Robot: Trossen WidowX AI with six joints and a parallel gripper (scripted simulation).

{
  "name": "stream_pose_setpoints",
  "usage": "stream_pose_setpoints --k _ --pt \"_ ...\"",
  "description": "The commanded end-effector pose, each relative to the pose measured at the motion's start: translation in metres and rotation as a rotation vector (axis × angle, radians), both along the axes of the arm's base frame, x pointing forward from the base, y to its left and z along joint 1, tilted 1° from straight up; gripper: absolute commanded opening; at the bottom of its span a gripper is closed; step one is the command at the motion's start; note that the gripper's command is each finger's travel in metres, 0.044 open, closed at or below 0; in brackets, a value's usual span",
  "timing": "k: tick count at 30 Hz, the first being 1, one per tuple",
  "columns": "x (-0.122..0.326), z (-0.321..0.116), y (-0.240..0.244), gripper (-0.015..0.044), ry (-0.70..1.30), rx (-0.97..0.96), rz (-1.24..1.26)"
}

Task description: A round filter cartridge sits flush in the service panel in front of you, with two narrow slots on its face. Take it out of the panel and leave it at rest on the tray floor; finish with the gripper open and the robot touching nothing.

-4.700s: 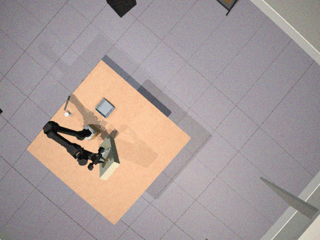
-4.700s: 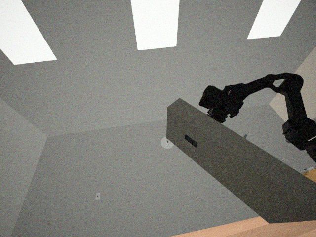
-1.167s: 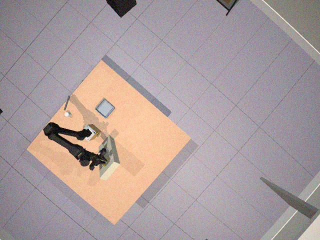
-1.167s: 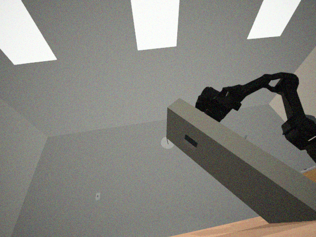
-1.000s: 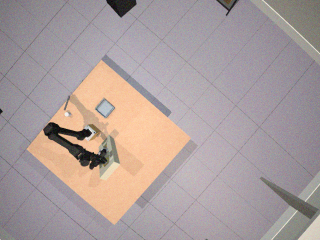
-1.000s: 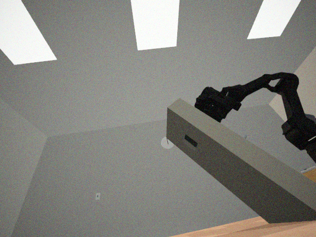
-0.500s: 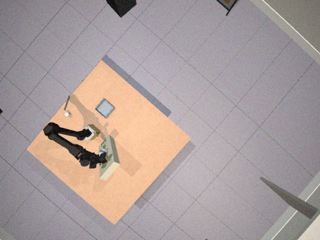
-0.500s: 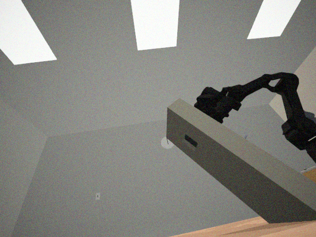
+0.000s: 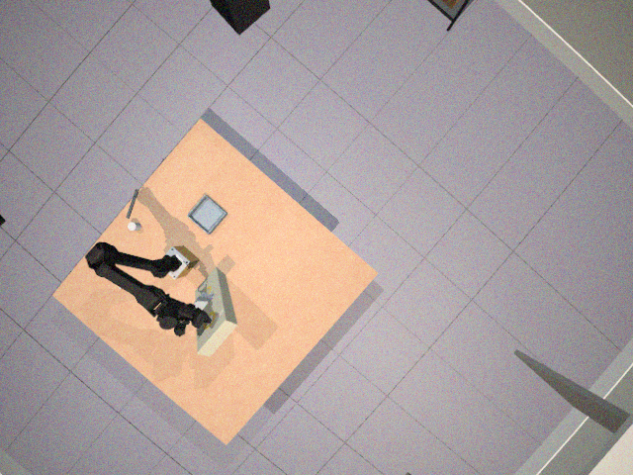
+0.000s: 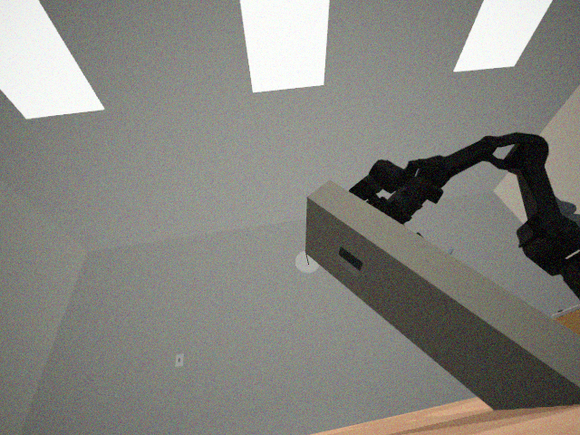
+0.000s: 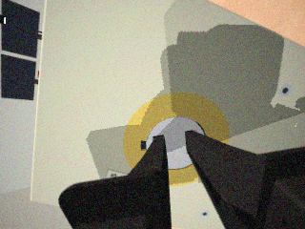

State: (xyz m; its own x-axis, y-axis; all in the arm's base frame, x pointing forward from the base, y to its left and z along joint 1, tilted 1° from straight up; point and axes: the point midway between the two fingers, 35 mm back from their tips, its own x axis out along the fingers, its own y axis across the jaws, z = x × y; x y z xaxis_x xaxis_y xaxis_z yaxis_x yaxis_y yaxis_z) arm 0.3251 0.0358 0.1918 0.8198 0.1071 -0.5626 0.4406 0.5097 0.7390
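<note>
The round pale grey face of the filter cartridge (image 11: 176, 155) sits inside a yellow ring (image 11: 214, 116) on the pale service panel (image 11: 95, 62) (image 9: 218, 338) (image 10: 421, 290). A small black mark is on the ring, left of the face. My gripper (image 11: 172, 135) is shut on the cartridge, its two black fingertips at the slots in the face, which they hide. Whether the face stands out from the panel cannot be told. In the exterior view the panel hides the fingertips. The tray (image 9: 207, 213) lies away from the panel, with nothing in it.
My arm's base stands on a box with a white top (image 9: 178, 250) between panel and tray. Small blue-grey fittings (image 9: 206, 296) are on the panel face beside the gripper. A white round object (image 9: 133, 226) and a grey bar (image 9: 132, 204) are near the table's left edge.
</note>
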Motion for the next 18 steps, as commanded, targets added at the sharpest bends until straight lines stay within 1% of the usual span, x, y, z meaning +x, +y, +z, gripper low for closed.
stream_pose_setpoints --k 1,6,11,18 --pt "0.003 -0.003 0.002 0.0000 0.016 0.100 -0.059" --pt "0.003 -0.003 0.002 0.0000 0.035 0.242 -0.157" --pt "0.001 -0.001 0.002 0.0000 0.030 0.205 -0.131" --pt "-0.024 0.019 -0.002 0.0000 0.030 0.189 -0.120"
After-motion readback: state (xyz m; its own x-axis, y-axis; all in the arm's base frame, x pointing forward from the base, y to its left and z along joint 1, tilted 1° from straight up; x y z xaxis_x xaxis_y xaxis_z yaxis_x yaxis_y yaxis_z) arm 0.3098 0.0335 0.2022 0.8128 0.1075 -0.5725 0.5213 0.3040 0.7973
